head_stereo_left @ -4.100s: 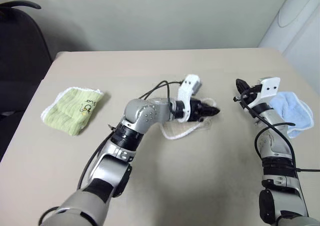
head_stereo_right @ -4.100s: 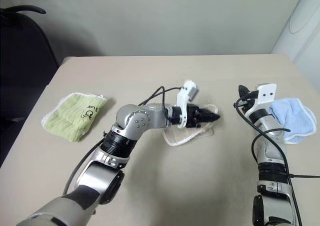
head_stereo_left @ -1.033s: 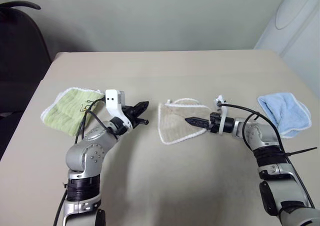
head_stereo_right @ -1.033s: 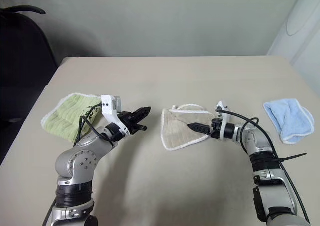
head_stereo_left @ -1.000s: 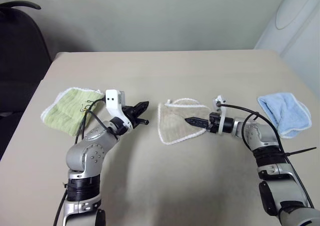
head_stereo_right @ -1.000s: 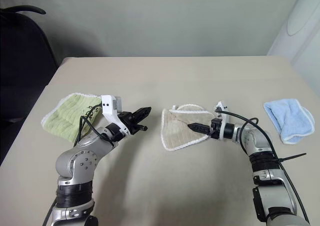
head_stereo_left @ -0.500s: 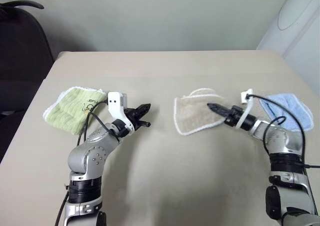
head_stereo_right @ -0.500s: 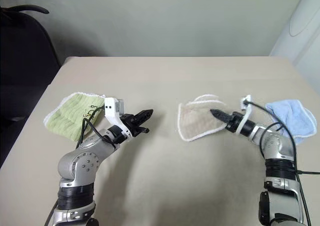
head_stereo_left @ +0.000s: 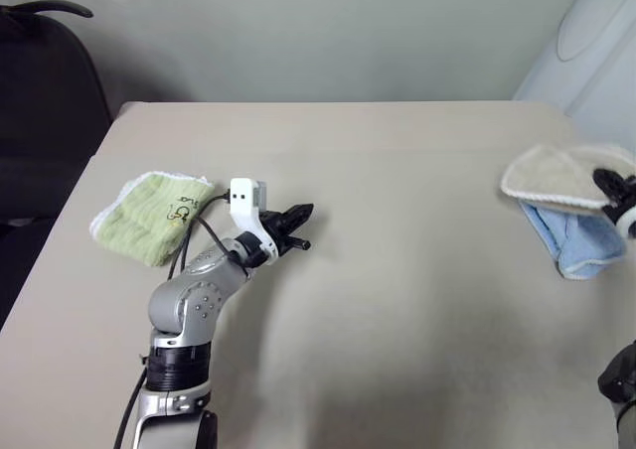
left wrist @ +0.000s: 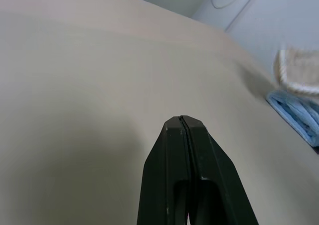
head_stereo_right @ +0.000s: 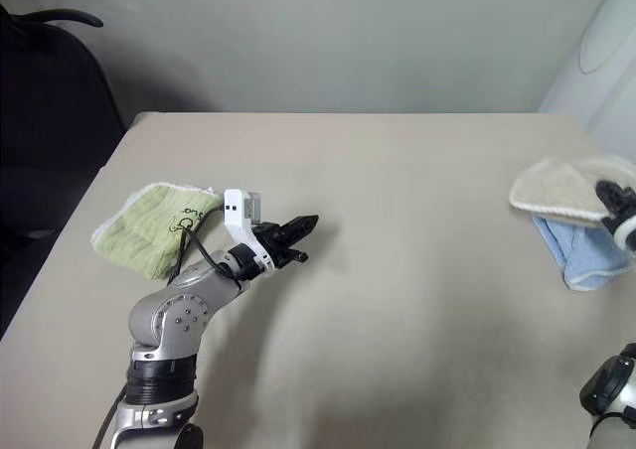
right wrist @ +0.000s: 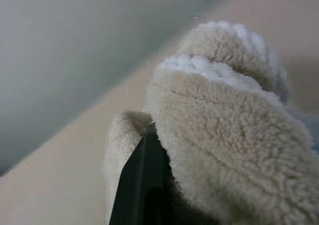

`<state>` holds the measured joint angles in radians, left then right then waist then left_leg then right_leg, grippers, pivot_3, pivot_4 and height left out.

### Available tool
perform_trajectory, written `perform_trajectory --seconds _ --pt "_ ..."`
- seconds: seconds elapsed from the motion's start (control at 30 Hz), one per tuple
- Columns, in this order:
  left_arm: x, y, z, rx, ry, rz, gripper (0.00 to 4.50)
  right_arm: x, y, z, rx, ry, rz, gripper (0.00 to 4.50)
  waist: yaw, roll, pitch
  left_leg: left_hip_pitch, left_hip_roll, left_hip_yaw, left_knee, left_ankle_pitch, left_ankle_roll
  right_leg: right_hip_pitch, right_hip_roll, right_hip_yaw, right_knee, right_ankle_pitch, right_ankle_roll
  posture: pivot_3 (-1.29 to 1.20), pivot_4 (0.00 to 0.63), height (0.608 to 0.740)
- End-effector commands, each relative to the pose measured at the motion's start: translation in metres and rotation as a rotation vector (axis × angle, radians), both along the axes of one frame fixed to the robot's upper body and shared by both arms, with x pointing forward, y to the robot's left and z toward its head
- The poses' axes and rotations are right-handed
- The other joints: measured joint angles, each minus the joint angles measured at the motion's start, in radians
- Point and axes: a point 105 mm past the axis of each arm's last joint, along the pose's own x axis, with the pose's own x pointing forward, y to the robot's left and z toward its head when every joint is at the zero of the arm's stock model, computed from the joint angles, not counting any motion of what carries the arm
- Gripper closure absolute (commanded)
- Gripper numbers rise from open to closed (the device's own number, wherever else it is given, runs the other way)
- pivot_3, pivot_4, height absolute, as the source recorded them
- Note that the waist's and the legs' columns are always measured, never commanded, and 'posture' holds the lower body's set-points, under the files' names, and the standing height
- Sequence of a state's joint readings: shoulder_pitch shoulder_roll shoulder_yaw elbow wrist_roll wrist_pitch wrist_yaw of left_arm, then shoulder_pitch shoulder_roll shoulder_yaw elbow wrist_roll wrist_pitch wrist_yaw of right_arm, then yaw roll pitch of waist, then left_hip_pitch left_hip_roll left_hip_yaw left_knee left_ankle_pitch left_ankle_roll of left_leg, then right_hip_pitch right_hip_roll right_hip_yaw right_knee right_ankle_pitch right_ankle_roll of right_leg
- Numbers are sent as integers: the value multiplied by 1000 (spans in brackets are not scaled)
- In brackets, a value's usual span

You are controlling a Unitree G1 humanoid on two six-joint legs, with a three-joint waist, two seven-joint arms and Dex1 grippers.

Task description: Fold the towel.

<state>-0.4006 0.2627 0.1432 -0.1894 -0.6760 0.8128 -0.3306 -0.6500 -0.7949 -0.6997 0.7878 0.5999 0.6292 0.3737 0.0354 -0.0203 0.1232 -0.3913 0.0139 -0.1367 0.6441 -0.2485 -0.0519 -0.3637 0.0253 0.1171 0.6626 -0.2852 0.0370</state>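
Note:
The towel (head_stereo_left: 556, 171), beige with white stitched edging, hangs bunched at the far right of the table, just above the light blue cloth (head_stereo_left: 578, 242). My right gripper (head_stereo_left: 606, 182) is shut on the towel at its right side. In the right wrist view the towel (right wrist: 224, 135) drapes thickly over one black finger (right wrist: 142, 185). My left gripper (head_stereo_left: 301, 214) is shut and holds nothing. It points level toward the right over bare tabletop left of the middle, and its fingertips (left wrist: 183, 123) are pressed together.
A folded light green striped cloth (head_stereo_left: 149, 216) with a logo lies at the table's left side, behind my left arm. A black chair (head_stereo_left: 40, 91) stands past the beige table's (head_stereo_left: 397, 320) left edge. A white rounded object (head_stereo_left: 596, 42) stands beyond the right corner.
My right gripper has closed on the towel and swung far right, carrying it from the table's middle to above the blue cloth. The left gripper has moved left from the table's middle.

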Motion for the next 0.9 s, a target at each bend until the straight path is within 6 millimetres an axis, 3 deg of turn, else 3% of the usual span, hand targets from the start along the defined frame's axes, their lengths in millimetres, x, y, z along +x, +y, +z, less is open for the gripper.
perform_trajectory --seconds 0.03,0.1,0.17,0.27,0.53,0.7,0.9 --pt "0 -8 11 -7 -50 -30 4500 -4 -16 -23 -127 123 -97 3936 -2 1 0 0 0 2 0 0 0 -1 0 1 1 0 0 0 150 740" --pt "-1 -8 11 -6 -52 -30 4500 -4 -20 -29 -134 135 -129 3936 -5 3 0 0 0 4 0 0 0 -2 0 3 2 0 0 0 150 740" --pt "-1 -5 11 -7 -52 -22 4500 -4 -21 -28 -149 126 -129 3247 -6 3 0 1 1 4 0 0 1 -2 0 3 2 0 0 0 150 740" --pt "-2 -3 10 -10 -50 -14 4500 -5 -24 -26 -184 122 -132 2644 -5 3 0 1 1 4 1 -2 3 0 0 3 1 0 0 0 150 740" --pt "-3 -6 7 -26 -41 -21 4500 -24 -41 4 -240 23 -165 20 3 3 0 1 0 5 1 -2 3 0 -1 3 1 0 0 0 150 740" --pt "-2 -7 4 -31 -30 -34 4500 -47 -50 29 -285 -47 -223 20 0 3 0 1 0 6 1 -2 3 0 -1 4 0 0 1 0 150 740" --pt "6 0 4 -16 -33 -3 4500 -68 -55 40 -390 -26 -292 20 0 3 0 1 0 6 1 -5 8 0 -1 4 0 -1 2 0 150 740"
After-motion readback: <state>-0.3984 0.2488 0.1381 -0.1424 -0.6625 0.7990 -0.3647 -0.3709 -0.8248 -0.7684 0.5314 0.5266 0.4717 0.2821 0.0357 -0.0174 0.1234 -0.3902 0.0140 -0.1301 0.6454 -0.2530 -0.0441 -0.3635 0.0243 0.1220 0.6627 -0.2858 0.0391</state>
